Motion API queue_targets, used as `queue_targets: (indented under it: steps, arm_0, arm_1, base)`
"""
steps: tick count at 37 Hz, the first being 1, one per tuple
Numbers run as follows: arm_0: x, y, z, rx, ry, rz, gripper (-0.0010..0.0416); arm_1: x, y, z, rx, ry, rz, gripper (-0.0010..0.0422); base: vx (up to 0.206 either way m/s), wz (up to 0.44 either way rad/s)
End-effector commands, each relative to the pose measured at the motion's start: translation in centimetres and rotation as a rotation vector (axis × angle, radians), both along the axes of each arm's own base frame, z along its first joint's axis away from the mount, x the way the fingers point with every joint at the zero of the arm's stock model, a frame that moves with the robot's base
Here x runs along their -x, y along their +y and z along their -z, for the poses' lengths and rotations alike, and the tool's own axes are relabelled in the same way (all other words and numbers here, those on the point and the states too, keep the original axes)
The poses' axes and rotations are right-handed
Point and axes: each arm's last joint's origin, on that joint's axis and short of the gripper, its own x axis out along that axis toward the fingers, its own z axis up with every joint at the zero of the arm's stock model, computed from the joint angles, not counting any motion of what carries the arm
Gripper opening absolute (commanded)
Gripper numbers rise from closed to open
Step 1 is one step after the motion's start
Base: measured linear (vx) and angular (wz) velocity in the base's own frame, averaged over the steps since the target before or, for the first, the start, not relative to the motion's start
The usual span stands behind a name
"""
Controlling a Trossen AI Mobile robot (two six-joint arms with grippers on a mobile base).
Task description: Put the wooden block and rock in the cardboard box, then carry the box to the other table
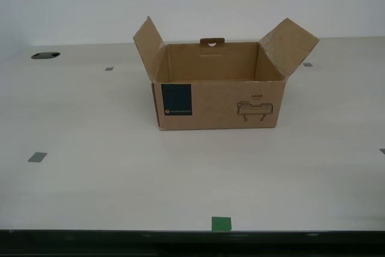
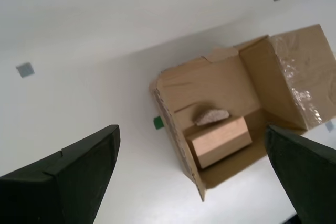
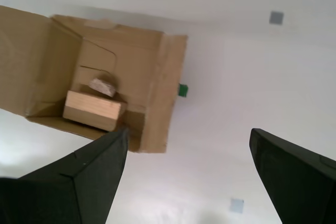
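In the exterior view the cardboard box (image 1: 219,85) stands upright near the middle of the white worktop (image 1: 90,179), its two side flaps spread outward and up, a small tab rising from the far wall, the dark teal label (image 1: 176,100) and a line drawing (image 1: 256,111) on the wall facing the camera. Its contents are hidden from this angle, and neither arm is in sight. Grey tape squares dot the worktop, a green tape square (image 1: 221,223) sits at the near edge, and a dark round hole (image 1: 46,55) lies toward the exterior view's far left. In the second wrist view my second end effector (image 2: 191,169) hangs high above the worktop, its dark fingers spread wide with nothing between them; below it the box (image 2: 210,85) is open, the wooden block (image 2: 219,141) lying flat on its floor and the rock (image 2: 211,115) just beside the block, against one wall. In the first wrist view my first end effector (image 3: 189,166) is likewise released and holds nothing, well above the surface; the box (image 3: 157,77) lies below with the block (image 3: 93,109) and the rock (image 3: 103,86) touching or nearly so inside it.
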Motion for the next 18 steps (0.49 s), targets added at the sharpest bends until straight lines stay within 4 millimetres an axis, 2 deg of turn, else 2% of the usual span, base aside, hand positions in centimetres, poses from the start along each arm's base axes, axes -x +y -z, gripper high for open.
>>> queue_targets:
  steps: [1, 12, 18]
  arm_0:
    - [-0.1, -0.7, 1.1, 0.007, 0.030, 0.022, 0.0317]
    - [-1.1, -0.6, 5.3, -0.022, 0.066, 0.017, 0.0320]
    - [-1.6, -0.4, 7.5, -0.083, 0.094, 0.003, 0.0341]
  arm_1:
    - [-0.2, -0.3, 1.2, 0.063, 0.042, 0.042, 0.0373]
    - [-1.1, -0.7, 6.0, 0.098, 0.118, 0.006, 0.0373]
    - [-1.2, -0.7, 8.9, 0.089, 0.158, -0.005, 0.0373]
  base:
    - [0.000, 0.000]
    - [0.000, 0.000]
    - [0.000, 0.000]
